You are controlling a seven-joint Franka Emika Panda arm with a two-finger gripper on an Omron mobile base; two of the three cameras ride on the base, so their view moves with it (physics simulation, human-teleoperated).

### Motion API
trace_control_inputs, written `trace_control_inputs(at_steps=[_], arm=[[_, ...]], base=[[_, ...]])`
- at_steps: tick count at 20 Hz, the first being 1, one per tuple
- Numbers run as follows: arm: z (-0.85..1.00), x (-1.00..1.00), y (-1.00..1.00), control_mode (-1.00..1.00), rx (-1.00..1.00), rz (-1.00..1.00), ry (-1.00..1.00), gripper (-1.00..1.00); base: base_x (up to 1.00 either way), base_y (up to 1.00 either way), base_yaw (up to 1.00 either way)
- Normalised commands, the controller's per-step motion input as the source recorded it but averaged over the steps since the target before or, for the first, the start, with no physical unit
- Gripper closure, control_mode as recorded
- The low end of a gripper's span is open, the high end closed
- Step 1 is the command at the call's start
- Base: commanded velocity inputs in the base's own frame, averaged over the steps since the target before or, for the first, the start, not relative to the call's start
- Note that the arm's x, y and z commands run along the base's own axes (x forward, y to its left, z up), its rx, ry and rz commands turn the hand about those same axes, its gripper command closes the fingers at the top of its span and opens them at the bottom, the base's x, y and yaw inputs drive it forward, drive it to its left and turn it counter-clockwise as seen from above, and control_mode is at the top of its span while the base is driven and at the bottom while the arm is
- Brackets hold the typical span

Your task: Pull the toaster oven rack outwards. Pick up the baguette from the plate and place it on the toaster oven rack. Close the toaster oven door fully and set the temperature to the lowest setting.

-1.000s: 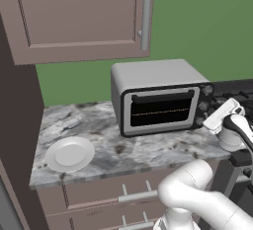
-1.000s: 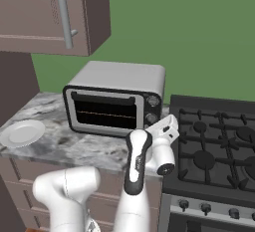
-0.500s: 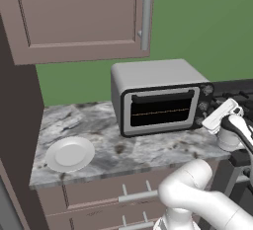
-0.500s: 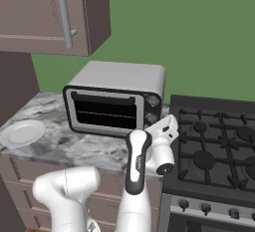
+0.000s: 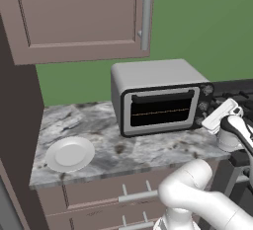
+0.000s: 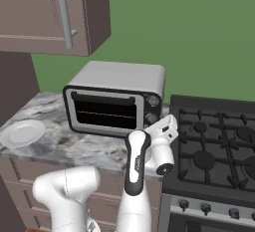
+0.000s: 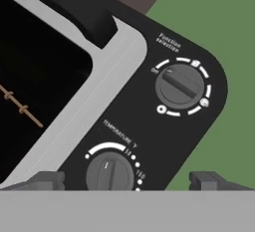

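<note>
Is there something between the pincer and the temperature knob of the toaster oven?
No, nothing visible. In the hand view the temperature knob sits directly ahead between the two fingertips, with bare black panel around it. The toaster oven door is shut, away from the pincer.

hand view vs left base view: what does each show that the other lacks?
Hand view alone: the printed labels on the control strip, the temperature knob with its scale marks sitting between the open fingertips, and the function knob above it.

Left base view alone: the empty plate on the counter and the arm reaching in from the right.

Both: the toaster oven, its door shut, and the handle bar.
</note>
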Motion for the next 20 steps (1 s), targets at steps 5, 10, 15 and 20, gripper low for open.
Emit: trace_control_inputs(at_steps=[5,10,15,20], arm=[[0.00,0.00,0.07,-1.00,0.00,0.00,0.00,-1.00],[0.00,0.12,0.04,-1.00,0.00,0.00,0.00,-1.00],[-0.01,0.24,0.00,-1.00,0.00,0.00,0.00,-1.00],[-0.07,0.14,0.00,-1.00,0.01,0.00,0.00,-1.00]], base=[[0.00,0.00,0.00],[0.00,0.00,0.00],[0.00,0.00,0.00],[0.00,0.00,0.00]])
